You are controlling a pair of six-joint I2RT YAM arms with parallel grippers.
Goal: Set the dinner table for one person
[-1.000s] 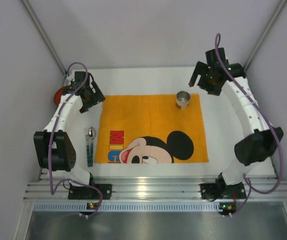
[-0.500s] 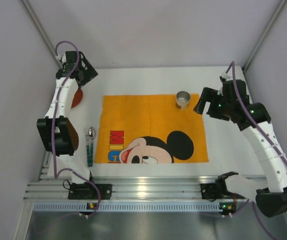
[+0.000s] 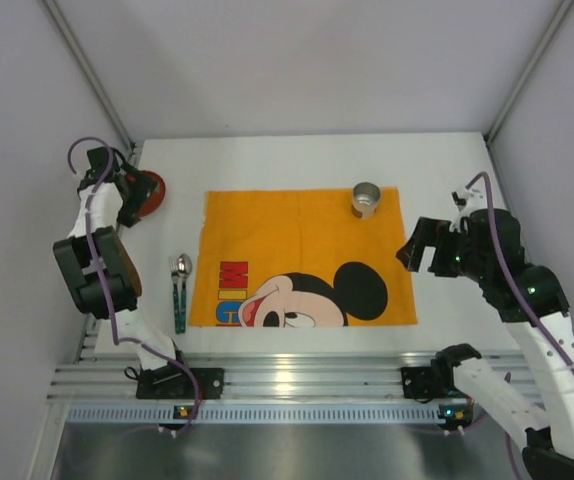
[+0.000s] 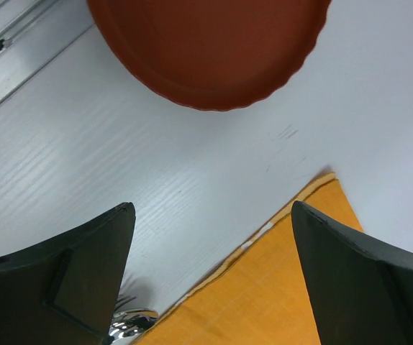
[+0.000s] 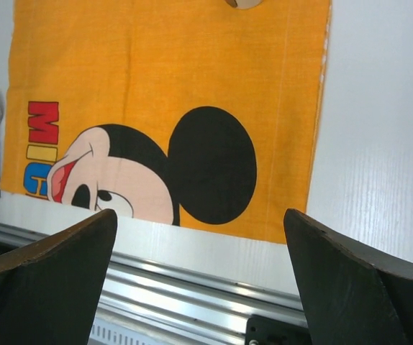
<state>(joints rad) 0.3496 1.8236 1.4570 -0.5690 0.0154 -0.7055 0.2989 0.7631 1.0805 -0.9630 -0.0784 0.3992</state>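
The white dinner table (image 3: 297, 160) carries an orange mouse-print cloth (image 3: 297, 240). A metal cup (image 3: 366, 199) stands on the cloth's far right corner. A spoon and a teal-handled utensil (image 3: 180, 290) lie left of the cloth. A red-brown scalloped plate (image 3: 151, 192) sits at the far left. My left gripper (image 3: 129, 205) hovers beside it, open and empty. In the left wrist view the plate (image 4: 206, 50) lies beyond the left gripper (image 4: 210, 208), apart from it. My right gripper (image 3: 417, 250) is open and empty at the cloth's right edge, shown as the right gripper (image 5: 199, 212) well back from the near table edge.
A ribbed aluminium rail (image 3: 297, 380) runs along the near edge, also visible as the rail (image 5: 192, 287). Grey walls enclose the table on three sides. The cloth corner (image 4: 278, 295) and spoon bowl (image 4: 131, 327) lie to the right of the left fingers. Bare white table (image 5: 379, 144) lies right of the cloth.
The left arm swung leftward and its gripper came down beside the plate. The right arm pulled back from the far corner toward the near right of the cloth. Both grippers stayed open.
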